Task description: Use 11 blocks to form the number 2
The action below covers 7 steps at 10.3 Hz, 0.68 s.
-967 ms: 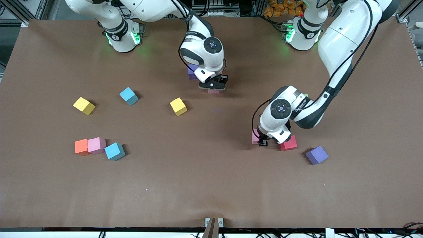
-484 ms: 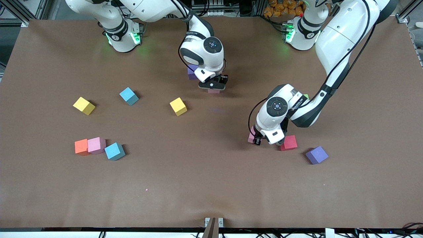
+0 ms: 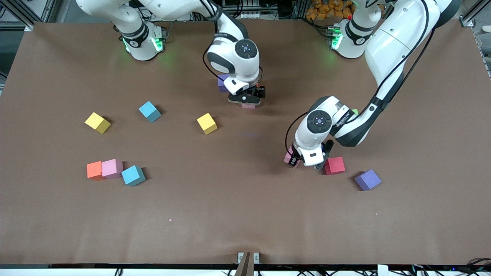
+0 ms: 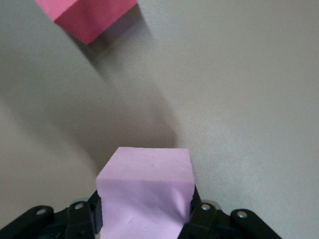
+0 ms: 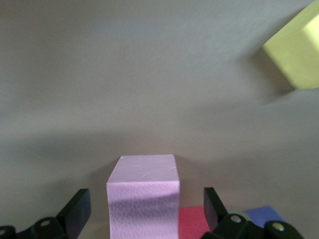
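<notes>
Left gripper (image 4: 144, 219): you had it pinching a pink block (image 4: 144, 191) squarely by two side faces, lifted clear of the tabletop (image 3: 245, 214), which I judge was for carrying it toward the digit.
Beside the left gripper: a red block (image 3: 334, 165) lay just beside it and a purple block (image 3: 368, 179) a little farther off, toward the left arm's end; a green block (image 3: 355, 112) peeked out from under that arm.
Right gripper (image 5: 144, 209): you had its fingers (image 5: 77, 211) spread wide on either side of a second pink block (image 5: 143, 196), not touching it; the block sat on the tabletop, so this looked like a release.
Start of the number 2: under the right gripper, that pink block sat beside a red block (image 5: 192, 221), with a purple one (image 5: 264, 215) beyond it, apparently the first cubes of the digit; nothing like a full 2 was formed.
Loose blocks: a yellow block (image 3: 206, 123) lay near the right gripper; another yellow (image 3: 97, 122), two blue (image 3: 149, 111) (image 3: 133, 175), a pink (image 3: 112, 168) and an orange (image 3: 94, 170) lay well apart toward the right arm's end.
Open room: the bare middle of the tabletop between the two grippers left you a free path; all edges were well away.
</notes>
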{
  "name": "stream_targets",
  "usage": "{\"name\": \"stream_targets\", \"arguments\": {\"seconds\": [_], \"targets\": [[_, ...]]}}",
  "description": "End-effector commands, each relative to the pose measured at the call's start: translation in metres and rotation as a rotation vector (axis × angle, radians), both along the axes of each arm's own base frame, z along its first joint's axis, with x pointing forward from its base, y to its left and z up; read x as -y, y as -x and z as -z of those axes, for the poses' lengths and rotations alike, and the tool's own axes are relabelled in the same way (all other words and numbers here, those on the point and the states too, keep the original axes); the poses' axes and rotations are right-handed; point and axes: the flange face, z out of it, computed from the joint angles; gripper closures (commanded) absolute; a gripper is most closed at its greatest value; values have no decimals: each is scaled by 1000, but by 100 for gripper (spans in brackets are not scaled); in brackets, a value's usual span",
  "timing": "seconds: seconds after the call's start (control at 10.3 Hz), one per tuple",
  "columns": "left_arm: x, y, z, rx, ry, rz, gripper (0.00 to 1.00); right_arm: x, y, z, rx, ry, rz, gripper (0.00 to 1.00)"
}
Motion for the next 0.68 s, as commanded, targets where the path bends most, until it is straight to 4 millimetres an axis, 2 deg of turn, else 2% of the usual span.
{"name": "stream_targets", "arguments": {"seconds": [0.0,0.1,0.19,0.29,0.39,0.58], "targets": [[12,7,-14,18,10,137,90,21,-8,-63,45,26,4,0],[22,12,-16,20,17,197,90,38,-23,-77,51,45,-53,0],[30,17,-18,23,20,258,90,63,-47,-85,43,65,-103,0],[46,28,-21,26,31,336,90,84,-68,-87,32,80,-136,0],[64,39,-25,30,38,414,89,103,-85,-83,14,97,-214,0],[103,70,-30,38,47,579,89,129,-98,-61,5,93,-465,0]]}}
